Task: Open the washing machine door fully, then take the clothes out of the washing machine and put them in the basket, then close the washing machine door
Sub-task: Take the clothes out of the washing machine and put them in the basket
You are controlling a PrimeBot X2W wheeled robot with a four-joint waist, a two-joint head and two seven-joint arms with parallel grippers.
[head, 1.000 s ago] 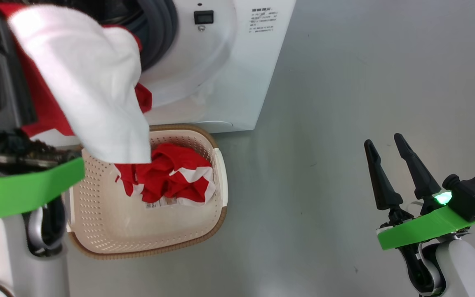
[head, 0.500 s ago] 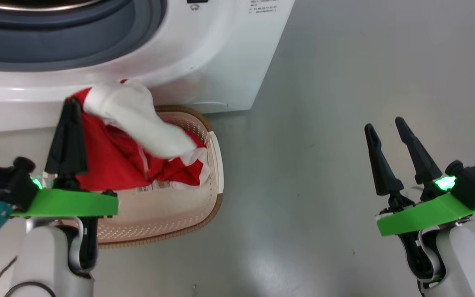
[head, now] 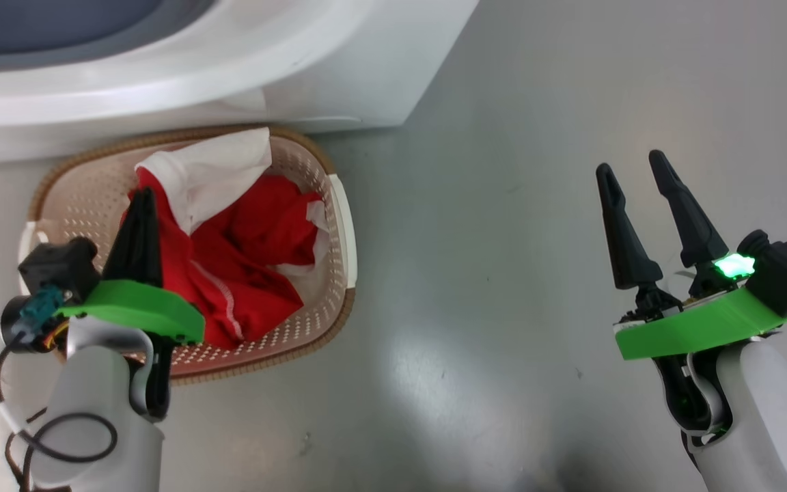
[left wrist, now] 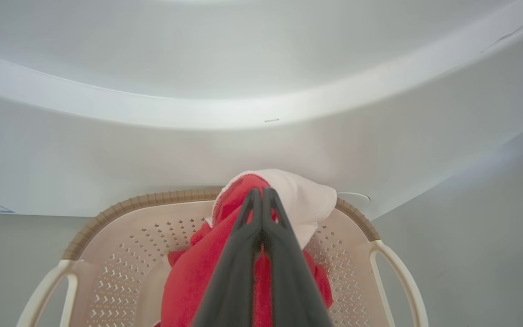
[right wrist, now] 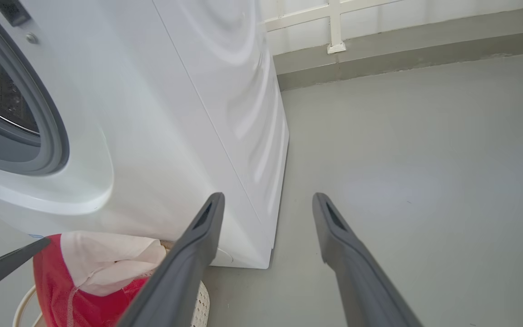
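Where the clothes (head: 257, 232) lie: heaped red and white inside the basket (head: 86, 198), left of centre in the head view, with one fold drawn up above the heap.
Left gripper (head: 141, 198): jaws pressed flat together on that raised fold; I see no gap between the fingers.
Handling: I judge the fabric light, limp and clingy, apt to drape or trail over the rim. Best taken at a bunched fold, not a flat panel.
Basket: on the floor (head: 503, 273), just beside the washing machine (head: 229, 82) base at upper left.
Right gripper (head: 632, 164): right of frame, jaws spread wide, holding nothing, well apart from the basket.
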